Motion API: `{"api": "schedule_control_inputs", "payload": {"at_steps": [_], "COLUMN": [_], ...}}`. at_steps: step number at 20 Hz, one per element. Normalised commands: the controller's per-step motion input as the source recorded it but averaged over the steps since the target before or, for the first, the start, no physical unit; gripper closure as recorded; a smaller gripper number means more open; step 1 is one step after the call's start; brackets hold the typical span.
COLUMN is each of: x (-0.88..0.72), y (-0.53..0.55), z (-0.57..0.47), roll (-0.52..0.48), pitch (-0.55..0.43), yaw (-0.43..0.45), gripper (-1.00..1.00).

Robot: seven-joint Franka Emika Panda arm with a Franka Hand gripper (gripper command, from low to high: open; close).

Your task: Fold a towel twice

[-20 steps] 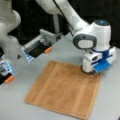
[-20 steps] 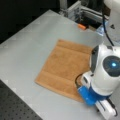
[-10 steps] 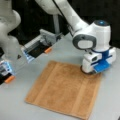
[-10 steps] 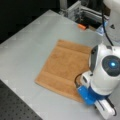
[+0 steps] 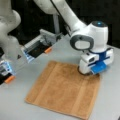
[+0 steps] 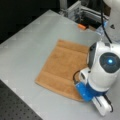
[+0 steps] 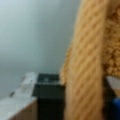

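Note:
The orange-brown towel (image 5: 62,92) (image 6: 65,65) lies spread flat on the grey table in both front views, its two smoother bands running along opposite edges. My gripper (image 5: 90,72) (image 6: 77,80) is down on one corner of it, the far right corner in a front view. In the wrist view a banded strip of the towel (image 7: 87,50) fills the gap between my black fingers (image 7: 47,95), and the gripper (image 7: 83,100) looks shut on it. The corner itself is hidden under the hand in both front views.
A second white arm (image 5: 10,32) stands at a front view's left. A grey fixture (image 5: 41,46) with orange tabs (image 5: 47,50) (image 6: 81,26) lies behind the towel. The table edge meets a black perforated board (image 6: 15,105) at a front view's bottom left.

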Motion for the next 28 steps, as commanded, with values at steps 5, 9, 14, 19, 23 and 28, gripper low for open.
{"api": "schedule_control_inputs", "payload": {"at_steps": [5,9,14,19,23,28], "x": [-0.11,-0.17,-0.19,-0.18,-0.3,-0.54], "y": [0.13,0.02,-0.19,-0.38,-0.33,-0.24], "z": [-0.12,0.07,0.13,0.04,-0.03,-0.06], "roll": [0.036,0.083,0.171,0.269,0.222,0.12], "pitch": [-0.004,0.038,-0.045,-0.167,-0.205,-0.189], "yaw": [0.126,0.085,-0.113,-0.268,-0.392,-0.344], "gripper": [1.0,1.0,1.0,1.0,1.0,1.0]}}
